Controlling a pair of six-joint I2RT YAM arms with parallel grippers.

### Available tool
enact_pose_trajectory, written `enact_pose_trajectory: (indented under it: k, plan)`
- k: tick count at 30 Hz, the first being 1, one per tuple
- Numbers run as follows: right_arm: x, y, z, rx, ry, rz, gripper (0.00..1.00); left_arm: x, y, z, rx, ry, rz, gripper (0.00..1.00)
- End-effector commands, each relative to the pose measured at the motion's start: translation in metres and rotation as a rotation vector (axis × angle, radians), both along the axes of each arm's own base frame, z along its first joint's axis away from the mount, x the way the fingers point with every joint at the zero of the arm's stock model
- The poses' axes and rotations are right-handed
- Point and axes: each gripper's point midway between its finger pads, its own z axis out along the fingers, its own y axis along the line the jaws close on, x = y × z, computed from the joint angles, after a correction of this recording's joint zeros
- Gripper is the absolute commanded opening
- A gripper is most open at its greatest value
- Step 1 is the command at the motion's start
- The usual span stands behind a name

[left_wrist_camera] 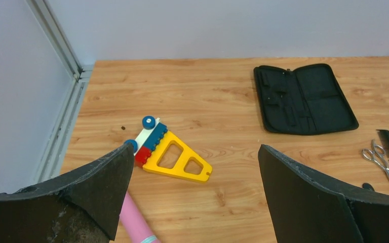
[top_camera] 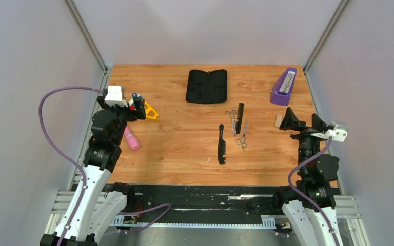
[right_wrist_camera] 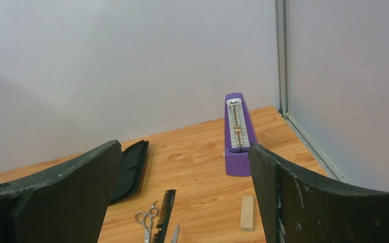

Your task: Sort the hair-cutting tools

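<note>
Scissors (top_camera: pixel 232 119) and combs (top_camera: pixel 221 145) lying loose on table (top_camera: pixel 174 154), left and right jaws spread, empty

Zip case (top_camera: pixel 207 86) near far edge of table (top_camera: pixel 174 159), about centre. Metronome (top_camera: pixel 283 87) at far right corner; wood block (top_camera: pixel 278 120) in front of it, by right edge. Straight comb (top_camera: pixel 240 118) mid-table, right of centre; far scissors (top_camera: pixel 232 119) just beside it on its left, near scissors (top_camera: pixel 243 136) just in front of it. Handled comb (top_camera: pixel 221 144) left of those, nearer front edge. Toy wedge (top_camera: pixel 151 111) by left edge, tube (top_camera: pixel 131 138) in front of it, closer to left edge
</note>
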Motion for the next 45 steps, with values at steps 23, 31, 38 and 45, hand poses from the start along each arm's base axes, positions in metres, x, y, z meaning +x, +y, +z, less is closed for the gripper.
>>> enact_pose_trajectory:
  k: [23,31,38,45]
  plan:
    - [0.21,0.124,-0.123,0.159,0.769,0.408,1.0,-0.018,0.005,0.026,0.053,-0.138,0.036,1.0]
    - [0.287,0.157,-0.19,0.255,0.94,0.466,0.83,-0.019,-0.008,0.024,0.046,-0.149,0.003,1.0]
    - [0.325,0.181,-0.241,0.308,1.017,0.545,0.69,-0.015,-0.014,0.016,0.08,-0.13,-0.015,1.0]
    - [0.333,0.202,-0.277,0.369,1.082,0.646,0.48,-0.013,-0.019,0.011,0.092,-0.114,-0.03,1.0]
